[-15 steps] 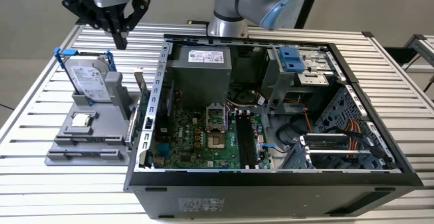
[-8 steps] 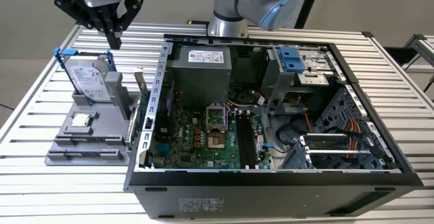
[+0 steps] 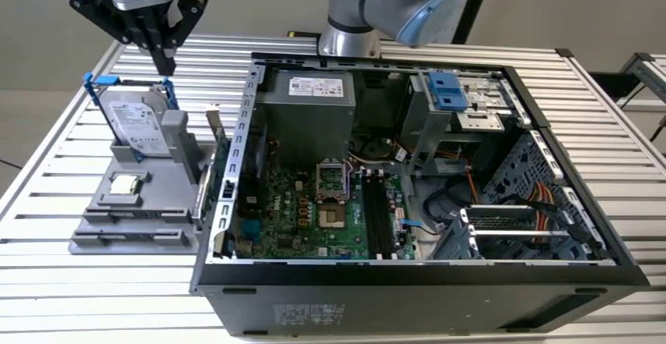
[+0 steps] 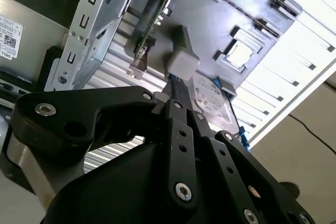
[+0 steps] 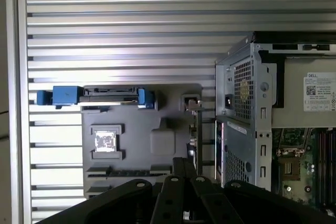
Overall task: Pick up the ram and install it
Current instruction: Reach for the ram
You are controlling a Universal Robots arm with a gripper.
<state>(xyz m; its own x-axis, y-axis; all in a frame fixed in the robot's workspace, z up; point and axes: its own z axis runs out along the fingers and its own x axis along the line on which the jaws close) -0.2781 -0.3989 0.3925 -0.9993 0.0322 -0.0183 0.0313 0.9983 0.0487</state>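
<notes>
The ram (image 3: 212, 136) is a thin dark stick standing on edge at the near end of the grey holder (image 3: 104, 239) that lies next to the computer case (image 3: 416, 285). In both wrist views the ram (image 4: 155, 17) (image 5: 195, 129) appears edge-on. My gripper (image 3: 167, 65) hangs shut and empty above the holder's far end, over the hard drive (image 3: 136, 122), behind the ram in the exterior view. Its black fingers (image 4: 176, 85) (image 5: 184, 163) lie together. The black memory slots (image 3: 377, 215) on the motherboard sit inside the open case.
The holder also carries a silver hard drive in a blue frame (image 5: 110, 95) and a small square CPU chip (image 3: 127, 184) (image 5: 105, 141). The case's metal side wall (image 3: 245, 125) rises close beside the holder. The slatted table (image 3: 62, 297) extends around them.
</notes>
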